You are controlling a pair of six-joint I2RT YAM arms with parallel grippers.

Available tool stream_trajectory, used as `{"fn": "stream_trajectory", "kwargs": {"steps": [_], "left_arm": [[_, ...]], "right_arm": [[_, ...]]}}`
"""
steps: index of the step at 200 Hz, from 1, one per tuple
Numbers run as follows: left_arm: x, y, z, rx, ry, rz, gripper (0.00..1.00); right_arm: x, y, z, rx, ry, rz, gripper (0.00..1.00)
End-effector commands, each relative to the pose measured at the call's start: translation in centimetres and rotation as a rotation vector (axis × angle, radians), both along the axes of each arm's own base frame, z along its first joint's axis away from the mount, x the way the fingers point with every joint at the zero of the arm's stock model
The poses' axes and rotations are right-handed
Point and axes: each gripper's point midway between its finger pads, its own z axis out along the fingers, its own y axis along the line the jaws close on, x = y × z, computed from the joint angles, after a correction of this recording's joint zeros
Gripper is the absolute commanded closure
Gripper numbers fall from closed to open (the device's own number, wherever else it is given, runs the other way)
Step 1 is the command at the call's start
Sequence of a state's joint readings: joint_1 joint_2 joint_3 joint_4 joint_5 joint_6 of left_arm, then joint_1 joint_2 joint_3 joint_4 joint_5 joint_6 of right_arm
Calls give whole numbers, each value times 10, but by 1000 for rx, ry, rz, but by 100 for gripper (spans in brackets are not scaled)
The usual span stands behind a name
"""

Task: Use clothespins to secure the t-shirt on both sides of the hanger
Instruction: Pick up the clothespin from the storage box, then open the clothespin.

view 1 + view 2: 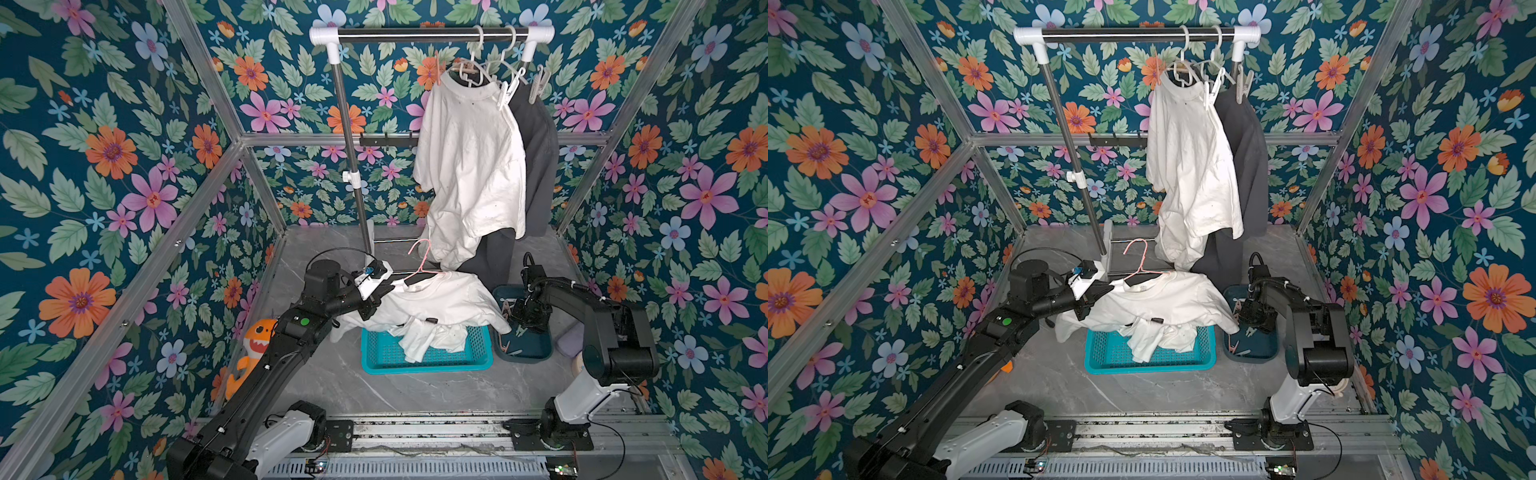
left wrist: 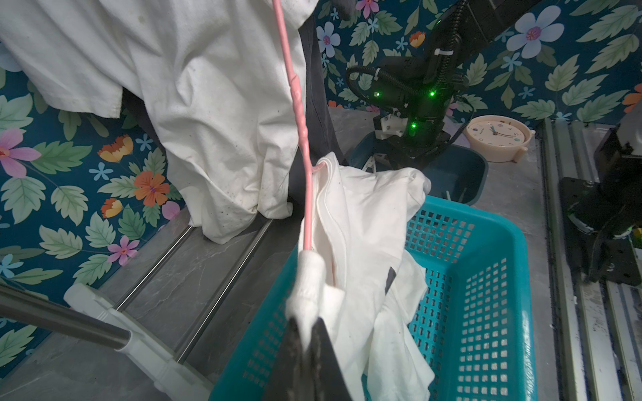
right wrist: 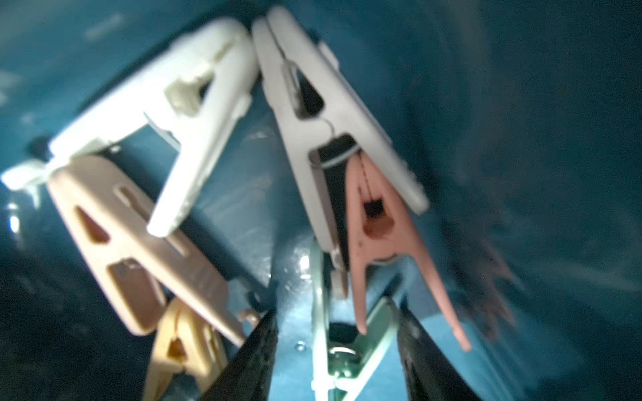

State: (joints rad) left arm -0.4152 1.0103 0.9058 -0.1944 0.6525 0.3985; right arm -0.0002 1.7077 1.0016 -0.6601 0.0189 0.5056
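A white t-shirt (image 1: 444,297) (image 1: 1167,299) lies draped on a pink hanger (image 1: 422,259) (image 2: 300,114) above the turquoise basket. My left gripper (image 1: 390,287) (image 1: 1105,289) (image 2: 307,324) is shut on the t-shirt's shoulder (image 2: 364,215), over the hanger's end. My right gripper (image 1: 520,321) (image 1: 1246,322) (image 3: 337,312) reaches down into a dark teal bin (image 1: 536,353) of clothespins. Its jaws stand open, one on each side of a mint green clothespin (image 3: 351,354). Pink (image 3: 378,243), grey (image 3: 330,121), white (image 3: 180,104) and tan (image 3: 139,243) clothespins lie just beyond it.
A clothes rack (image 1: 432,35) at the back carries a pinned white shirt (image 1: 469,158) and a dark garment (image 1: 540,166). More white cloth lies in the turquoise basket (image 1: 382,359) (image 2: 486,277). An orange plush (image 1: 255,345) sits left, a pink clock (image 2: 496,139) right.
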Motion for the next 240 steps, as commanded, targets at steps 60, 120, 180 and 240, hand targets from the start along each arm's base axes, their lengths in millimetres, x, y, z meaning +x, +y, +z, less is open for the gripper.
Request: {"fn": "stream_trajectory", "kwargs": {"steps": [60, 120, 180, 240], "left_arm": [[1, -3, 8, -23, -31, -11, 100], [1, -2, 8, -22, -33, -7, 100], [2, -3, 9, -25, -33, -9, 100], [2, -3, 10, -30, -32, -13, 100]], "right_arm": [[3, -3, -4, -11, -10, -34, 54], [-9, -2, -6, -14, 14, 14, 71], [-20, 7, -2, 34, 12, 56, 80], [-29, 9, 10, 42, -3, 82, 77]]}}
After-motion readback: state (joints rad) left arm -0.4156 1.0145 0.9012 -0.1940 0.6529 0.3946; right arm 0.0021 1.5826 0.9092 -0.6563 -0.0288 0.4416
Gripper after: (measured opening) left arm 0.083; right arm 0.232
